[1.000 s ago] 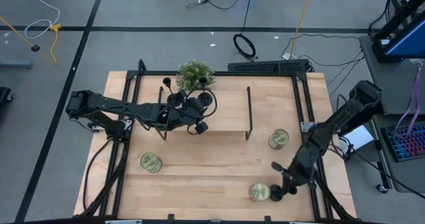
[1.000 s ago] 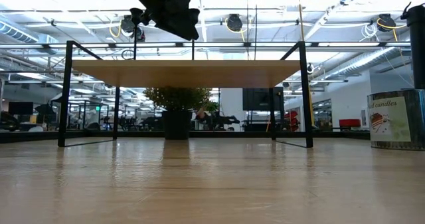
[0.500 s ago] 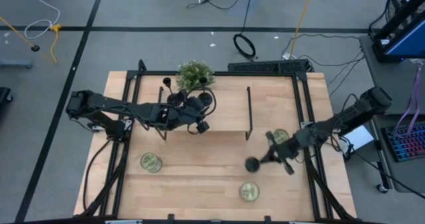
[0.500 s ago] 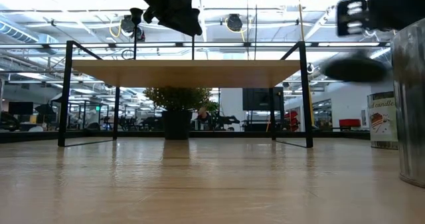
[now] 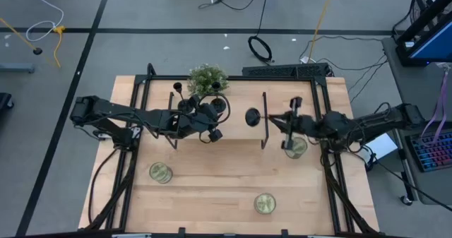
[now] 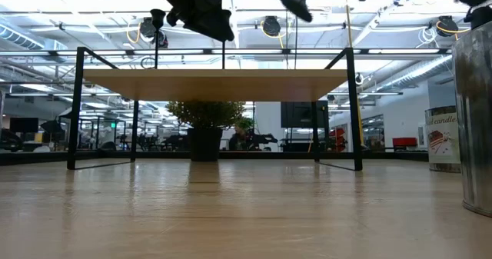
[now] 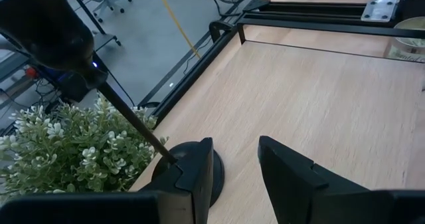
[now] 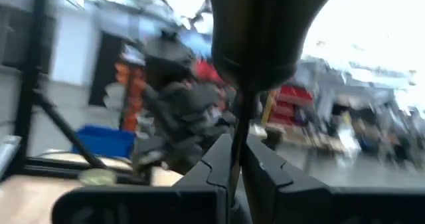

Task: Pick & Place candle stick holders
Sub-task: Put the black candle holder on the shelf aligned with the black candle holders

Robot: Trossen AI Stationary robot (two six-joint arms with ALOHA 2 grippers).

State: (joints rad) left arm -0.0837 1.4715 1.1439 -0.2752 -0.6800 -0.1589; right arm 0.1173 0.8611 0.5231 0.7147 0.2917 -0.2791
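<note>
Wooden table (image 5: 212, 188) on a grey floor, black-framed raised shelf (image 5: 240, 114) at its far side.

High view: left gripper (image 5: 210, 118) sits on the shelf beside the potted plant (image 5: 207, 78), where 2 candle stick holders (image 5: 182, 100) stand. Right gripper (image 5: 282, 120) has swung from the table's near right corner up to shelf level within 1 s, carrying holder 3 (image 5: 252, 116), whose round base now hangs over the shelf's right half. 3 candle tins (image 5: 161, 172) lie on the table; the near one has shifted left.

Low view: carried holder's base (image 6: 296, 5) rides tilted above the shelf top, not set down.

Left wrist view: left fingers (image 7: 199, 174) are parted, released, a seated holder's base (image 7: 192, 167) behind the left-hand one.

Right wrist view: right fingers (image 8: 219, 164) are clenched on the holder's stem (image 8: 236, 127).

Judgement: transfer nearly complete; holder 3 needs only righting and lowering.
</note>
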